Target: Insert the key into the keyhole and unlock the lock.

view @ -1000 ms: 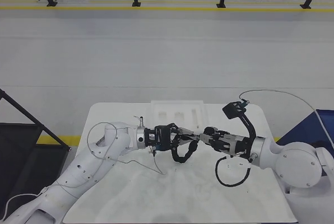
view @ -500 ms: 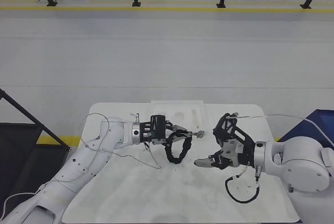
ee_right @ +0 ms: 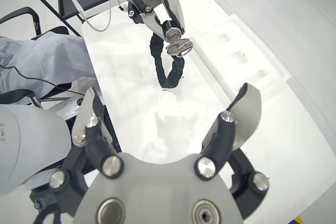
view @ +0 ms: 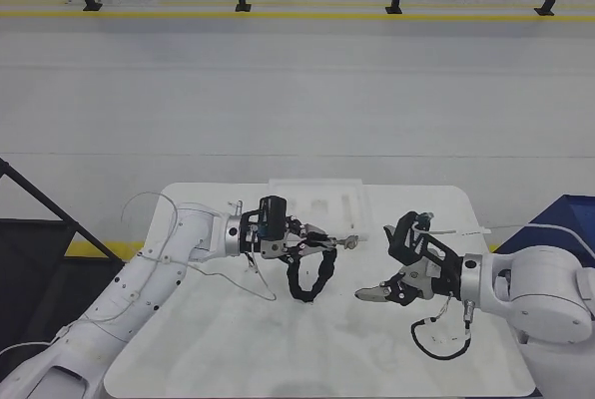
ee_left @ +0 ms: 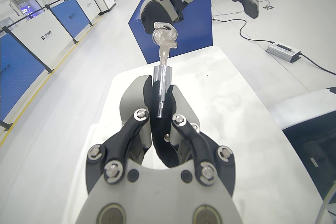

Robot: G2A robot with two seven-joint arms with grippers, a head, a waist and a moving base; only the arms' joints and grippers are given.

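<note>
Key (ee_left: pixel 164 37) protrudes from lock (ee_left: pixel 163 76) in left hand (ee_left: pixel 159 90).

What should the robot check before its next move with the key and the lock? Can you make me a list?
1. The key is pushed into the lock: ok.
2. The left gripper is shut on the lock: ok.
3. The right gripper is open and empty: ok.
4. The right gripper is at the key: not ok, there is a gap between them.
5. The lock is unlocked: cannot tell.
</note>
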